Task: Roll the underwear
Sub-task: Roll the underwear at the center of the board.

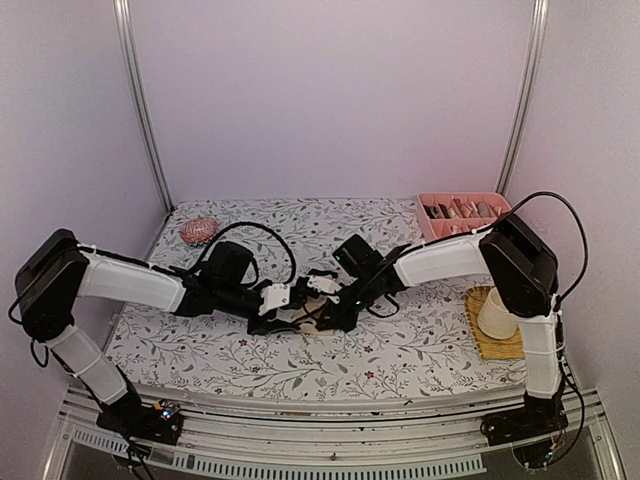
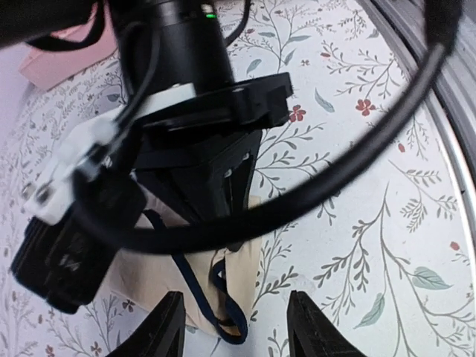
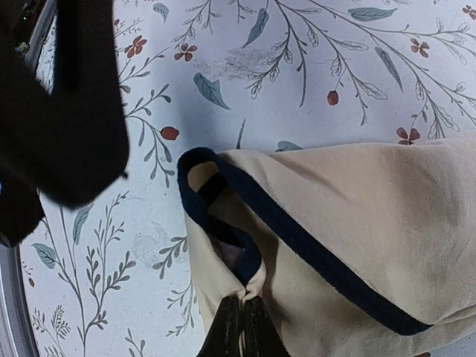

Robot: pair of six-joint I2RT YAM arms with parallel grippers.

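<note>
Seen from above, two white and black robot arms reach inward from the near corners and meet over the middle of a tabletop (image 1: 400,350) covered in a white cloth printed with leaves and small red flowers.

A beige cloth brief (image 3: 357,216) with dark navy edging lies flat on the tabletop directly under the two wrists, near the centre. One leg opening forms a dark-trimmed loop at its edge.

The right pincer (image 3: 239,327) has its two black fingers pressed together, pinching a fold of the beige cloth brief just beside that dark-trimmed loop.

The left pincer (image 2: 239,331) is spread. Its two black fingers (image 2: 169,327) stand apart above the near edge of the beige cloth brief, with the dark loop of trim lying between them, and they grip nothing. In the left wrist view the black body of the right arm and a thick black cable cross in front and hide much of the cloth.

A round reddish-pink hairbrush (image 1: 198,232) sits near the far left edge of the tabletop. A pink plastic tray (image 1: 430,203) with compartments stands at the far right corner; its contents are too small to make out. On the right side a cream cone-shaped cup (image 1: 493,312) rests on a yellow woven mat (image 1: 478,335).
</note>
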